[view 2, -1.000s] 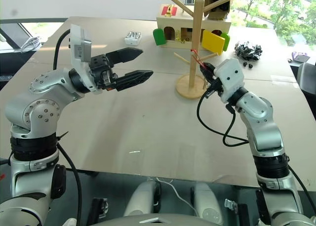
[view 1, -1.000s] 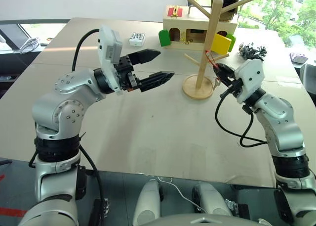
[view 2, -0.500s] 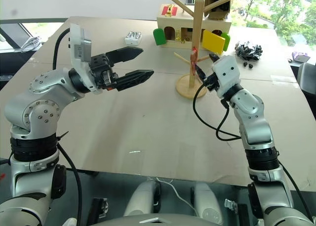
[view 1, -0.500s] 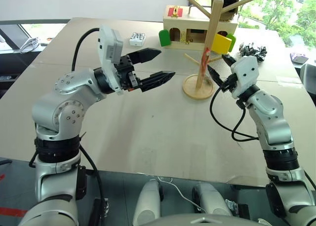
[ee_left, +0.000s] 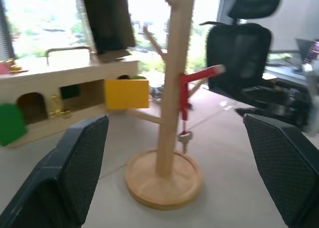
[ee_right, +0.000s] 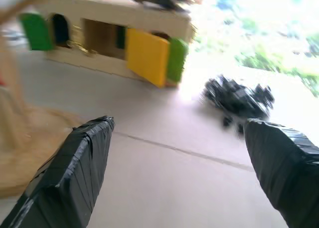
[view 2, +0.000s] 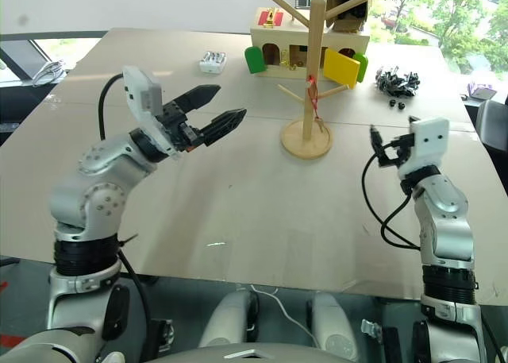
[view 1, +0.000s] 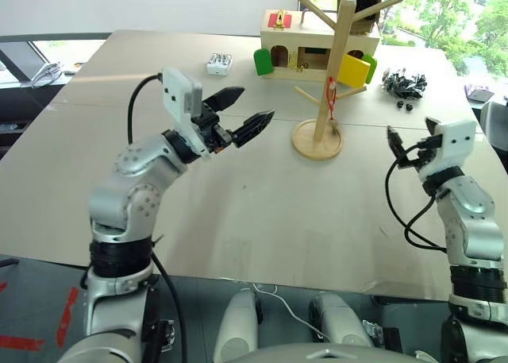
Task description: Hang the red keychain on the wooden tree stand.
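red keychain (ee_left: 184, 96) hangs from a low branch of the wooden tree stand (view 1: 332, 69), loop over the dowel, silver key dangling just above the round base, free of both grippers. right gripper (view 1: 409, 141) empty, fingers spread wide, off to the stand's right, well apart from it. left gripper (view 1: 238, 113) also empty, fingers apart, held above the table (view 1: 262, 212) left of the stand, pointing toward it

Your robot's arms are silver-grey with screwed round joints, looping black cables, white wrist housings and black textured fingers (ee_left: 75, 173).
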